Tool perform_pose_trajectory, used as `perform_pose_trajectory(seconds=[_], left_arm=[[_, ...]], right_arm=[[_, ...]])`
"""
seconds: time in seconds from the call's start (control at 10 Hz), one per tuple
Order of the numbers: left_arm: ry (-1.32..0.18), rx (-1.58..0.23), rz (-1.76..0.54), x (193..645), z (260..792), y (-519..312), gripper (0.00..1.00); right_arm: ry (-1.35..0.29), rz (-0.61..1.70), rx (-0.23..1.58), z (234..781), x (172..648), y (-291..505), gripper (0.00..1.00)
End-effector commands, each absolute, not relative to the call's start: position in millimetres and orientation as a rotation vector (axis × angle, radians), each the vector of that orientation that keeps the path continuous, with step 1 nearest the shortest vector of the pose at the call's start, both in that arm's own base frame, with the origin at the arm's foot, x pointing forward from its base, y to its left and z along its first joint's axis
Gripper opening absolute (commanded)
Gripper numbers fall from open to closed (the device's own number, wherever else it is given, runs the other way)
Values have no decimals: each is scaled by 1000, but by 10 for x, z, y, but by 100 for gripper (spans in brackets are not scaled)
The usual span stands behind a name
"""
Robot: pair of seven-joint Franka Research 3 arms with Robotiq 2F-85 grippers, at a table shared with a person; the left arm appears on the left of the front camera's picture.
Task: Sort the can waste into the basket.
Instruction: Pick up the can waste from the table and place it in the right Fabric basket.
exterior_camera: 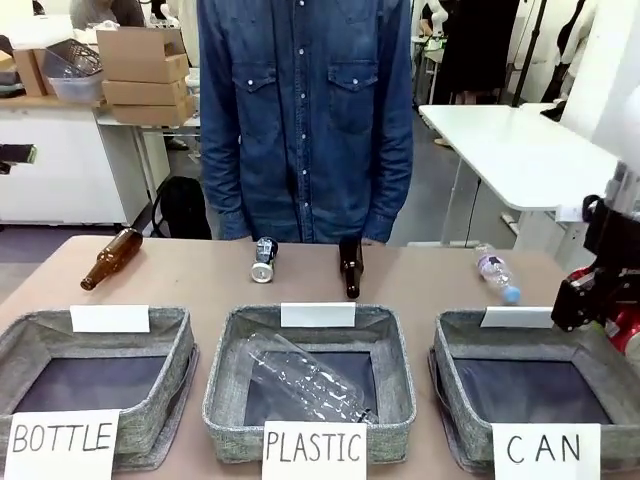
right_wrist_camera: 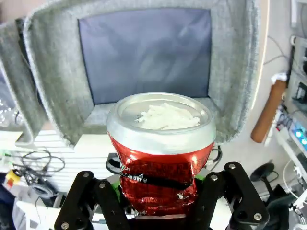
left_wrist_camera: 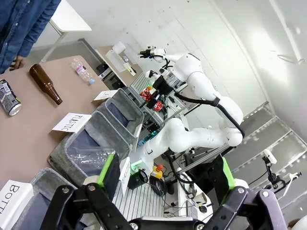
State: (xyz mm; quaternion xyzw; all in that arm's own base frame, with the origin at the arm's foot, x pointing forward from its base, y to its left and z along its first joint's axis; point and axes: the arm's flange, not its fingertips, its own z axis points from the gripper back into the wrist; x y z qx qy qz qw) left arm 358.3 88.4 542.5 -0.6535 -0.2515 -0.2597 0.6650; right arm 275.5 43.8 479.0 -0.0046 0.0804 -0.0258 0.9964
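We have the crumpled red metal can clamped in our right gripper over the edge of the empty grey woven basket signed CAN; the dark blue-black can lies on the brown table, not yet fetched; our left gripper gapes empty

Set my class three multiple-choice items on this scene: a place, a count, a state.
1. Where is the red can?
A. in the right gripper, over the CAN basket
B. in the BOTTLE basket
C. in the PLASTIC basket
2. How many brown bottles lie on the table?
A. one
B. two
C. four
3. The left gripper is:
A. shut on a can
B. shut on a bottle
C. open
Answers: 1 A: its fingers clamp the can above that basket. 2 B: one far left, one at centre. 3 C: its fingers stand apart, nothing between.
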Motion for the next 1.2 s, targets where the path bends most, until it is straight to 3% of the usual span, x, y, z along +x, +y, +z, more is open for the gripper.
perform_pose_trajectory(seconds=[0.0, 0.2, 0.6, 0.7, 0.8, 0.9, 1.1], left_arm=[[-572, -1475, -618, 3557, 5423, 889, 100], [-572, -1475, -618, 3557, 5423, 889, 100], [-572, -1475, -618, 3557, 5423, 889, 100], [-572, -1475, -618, 3557, 5423, 889, 100], [-572, -1475, -618, 3557, 5423, 889, 100], [-572, -1475, -618, 3557, 5423, 889, 100], [-572, -1475, -618, 3557, 5423, 889, 100]], right_arm=[[150, -18, 20, 4811, 2860, 400, 0], [149, -13, 17, 4832, 2877, 396, 0], [157, -28, 26, 4816, 2917, 372, 47], [154, -32, 31, 4813, 2919, 364, 68], [151, -30, 34, 4807, 2921, 358, 79], [151, -31, 36, 4799, 2925, 352, 100], [148, -26, 40, 4789, 2933, 341, 100]])
